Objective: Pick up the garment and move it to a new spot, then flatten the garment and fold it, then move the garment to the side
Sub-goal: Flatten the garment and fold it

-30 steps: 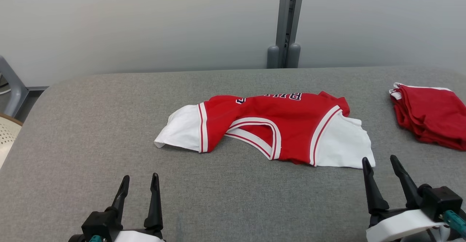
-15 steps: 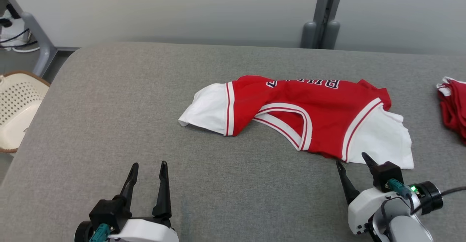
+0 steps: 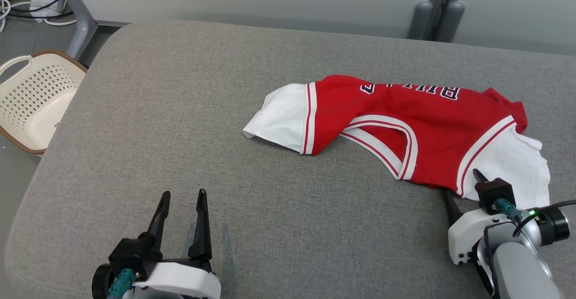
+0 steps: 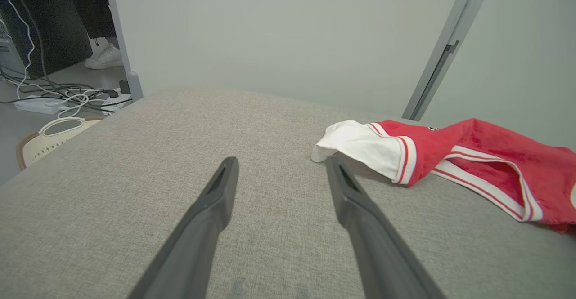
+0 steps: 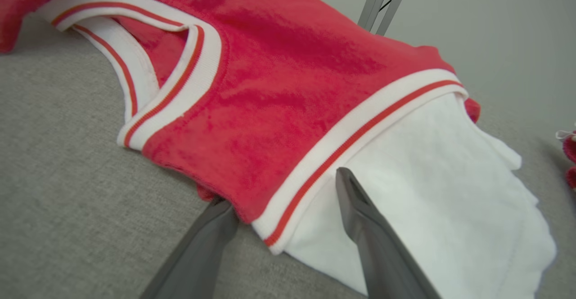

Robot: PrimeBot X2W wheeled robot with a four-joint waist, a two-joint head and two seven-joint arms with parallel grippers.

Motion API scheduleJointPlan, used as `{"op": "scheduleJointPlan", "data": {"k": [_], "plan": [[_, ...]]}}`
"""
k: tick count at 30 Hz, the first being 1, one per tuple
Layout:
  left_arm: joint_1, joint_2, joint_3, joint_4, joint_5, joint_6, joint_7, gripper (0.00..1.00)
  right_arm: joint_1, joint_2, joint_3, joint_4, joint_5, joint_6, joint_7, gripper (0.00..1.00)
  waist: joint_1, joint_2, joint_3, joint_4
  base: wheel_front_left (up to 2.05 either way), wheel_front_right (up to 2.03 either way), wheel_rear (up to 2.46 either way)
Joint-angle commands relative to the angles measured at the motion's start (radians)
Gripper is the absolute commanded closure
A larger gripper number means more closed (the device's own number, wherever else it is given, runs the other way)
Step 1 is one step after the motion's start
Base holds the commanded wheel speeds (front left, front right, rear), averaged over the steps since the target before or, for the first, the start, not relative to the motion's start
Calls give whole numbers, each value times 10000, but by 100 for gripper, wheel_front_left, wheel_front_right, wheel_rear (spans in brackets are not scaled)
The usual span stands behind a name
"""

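Observation:
The garment is a red jersey with white sleeves and white-red trim, lying crumpled on the grey padded table, right of centre. My right gripper is open at its near right edge. In the right wrist view the hem where red meets the white sleeve lies between the spread fingers of the right gripper; one fingertip rests over the white sleeve. My left gripper is open over bare table at the lower left, well clear of the garment. In the left wrist view, the left gripper points just left of the garment's white sleeve.
A cream perforated basket sits on the floor off the table's left edge, with cables behind it. A grey post stands at the back wall. A person's white shoe is on the floor. Red cloth peeks in at the far right.
The head camera has shifted, sliding the scene right and up. My right gripper has advanced onto the garment's near right edge. The left gripper stays open in place.

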Motion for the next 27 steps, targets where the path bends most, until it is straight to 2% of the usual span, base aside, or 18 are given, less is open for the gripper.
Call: {"op": "scheduleJointPlan", "data": {"k": [1, 2, 5, 9, 13, 22, 27], "plan": [[-125, 25, 55, 12, 36, -24, -17, 0, -98, -61, -22, 39, -37, 1, -85, 3, 0, 0, 6, -4, 0, 0, 0], [-138, 13, 71, 16, 60, -39, -18, 0, -171, -54, -30, 121, -94, -1, -140, 44, 0, 0, 14, -7, 0, 0, 0], [-166, -18, 115, 18, 111, -81, -18, 0, -330, -39, 83, 226, -147, -1, -237, 100, 0, 0, 27, -33, 0, 0, 0], [-156, -62, 153, 54, 180, -131, -18, 0, -441, -19, 440, 141, 218, -1, -295, 100, 0, 0, 7, -67, 0, 0, 0], [-175, -100, 186, 108, 211, -195, -19, 0, -454, -7, 1436, -433, 1185, 1, -316, 100, 0, 0, -27, -91, 0, 0, 0], [-214, -189, 254, 181, 280, -254, -19, 0, -312, -9, 4796, -2397, 3516, 1, -309, 100, 0, 0, -144, -46, 0, 0, 0], [-248, -228, 314, 199, 297, -307, -19, 0, -731, -18, 6426, -2779, 4602, 1, 122, 100, 0, 0, -172, 133, 0, 0, 0]]}}
